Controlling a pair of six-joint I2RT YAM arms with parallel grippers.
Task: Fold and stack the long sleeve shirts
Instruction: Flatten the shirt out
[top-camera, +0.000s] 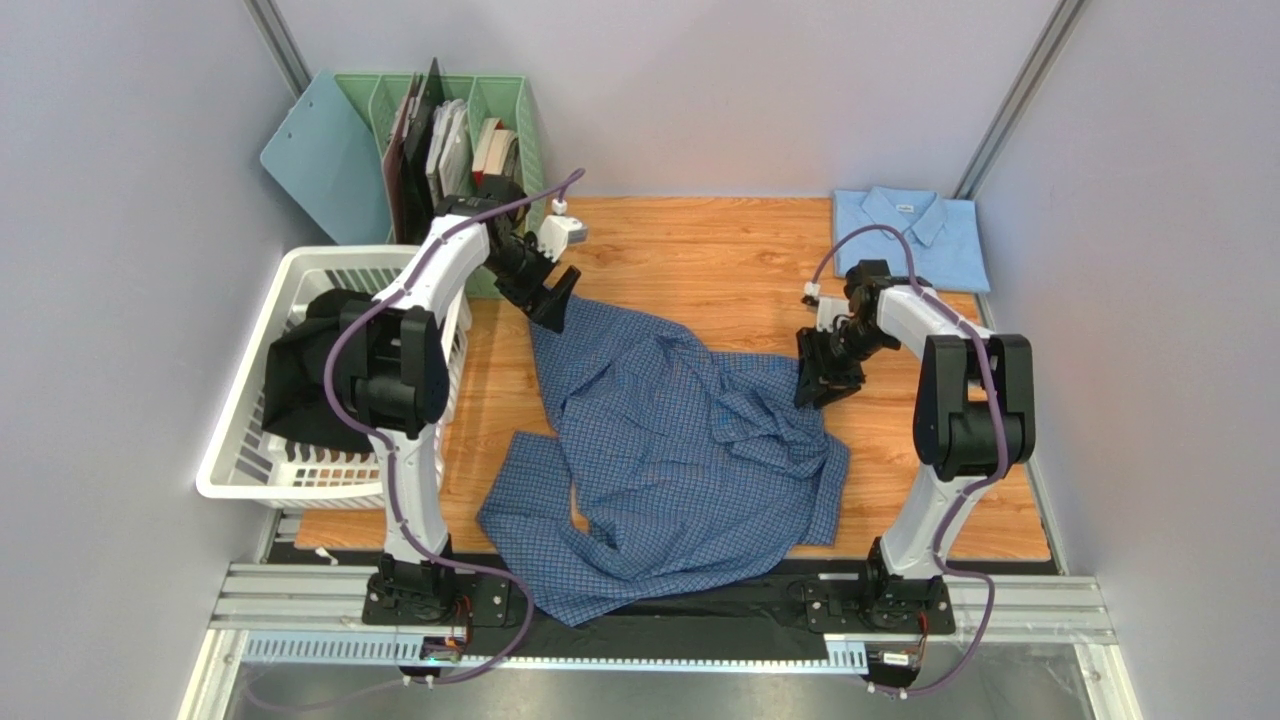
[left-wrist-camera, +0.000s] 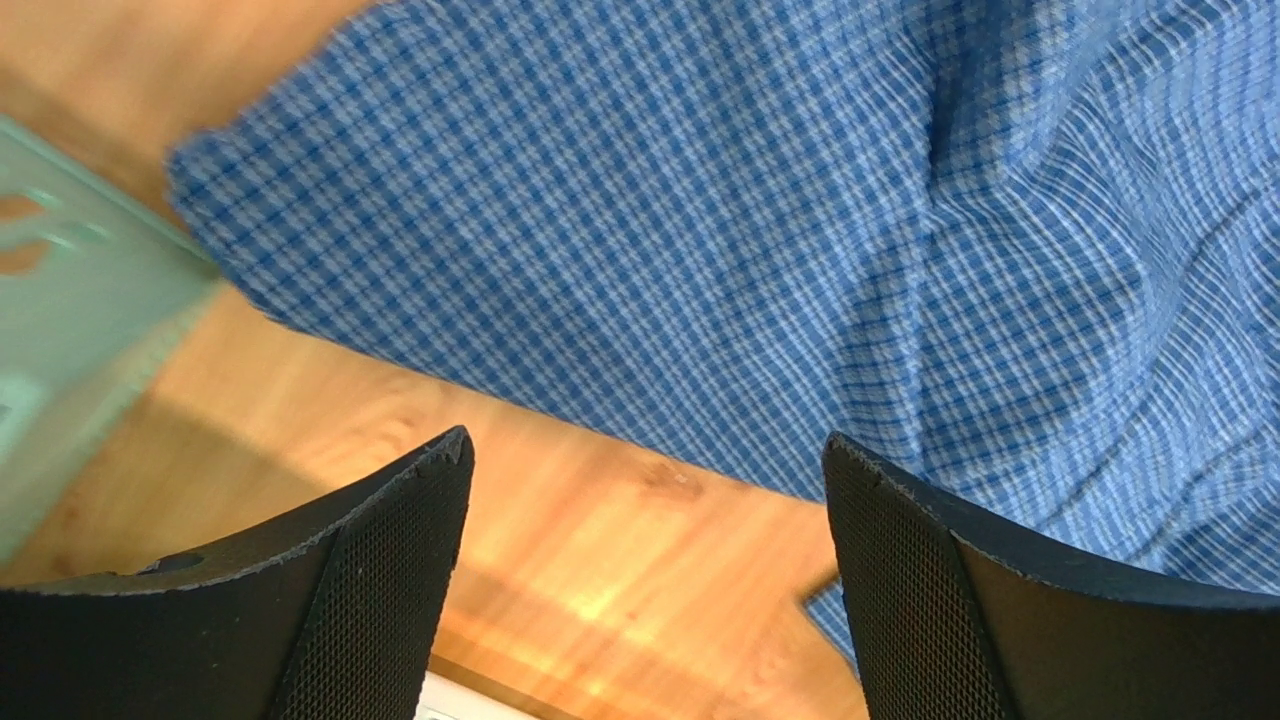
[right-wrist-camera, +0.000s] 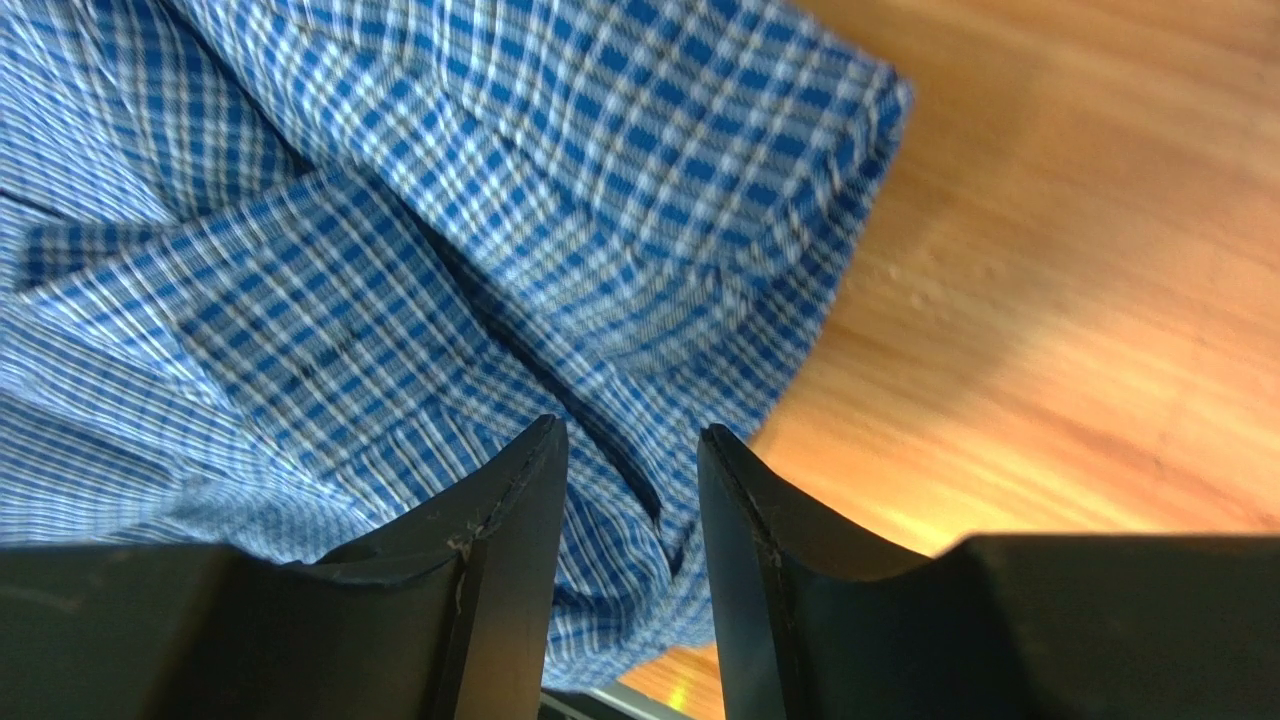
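The mid-blue checked long sleeve shirt (top-camera: 676, 435) lies crumpled across the middle of the wooden table, one sleeve trailing over the near edge. The pale sky-blue shirt (top-camera: 912, 233) lies folded flat at the back right corner. My left gripper (top-camera: 544, 300) hovers at the checked shirt's far left corner. In the left wrist view it (left-wrist-camera: 643, 443) is open wide, with bare wood between its fingers and the checked cloth (left-wrist-camera: 781, 225) just beyond. My right gripper (top-camera: 824, 375) is at the shirt's right edge; in its wrist view it (right-wrist-camera: 631, 435) is open by a narrow gap over a fold of the checked cloth (right-wrist-camera: 451, 255).
A white laundry basket (top-camera: 248, 428) holding dark clothing stands on the table's left end. A green file rack (top-camera: 504, 105) with folders and a blue clipboard (top-camera: 323, 158) sit at the back left. Bare wood (top-camera: 706, 255) shows between the two shirts.
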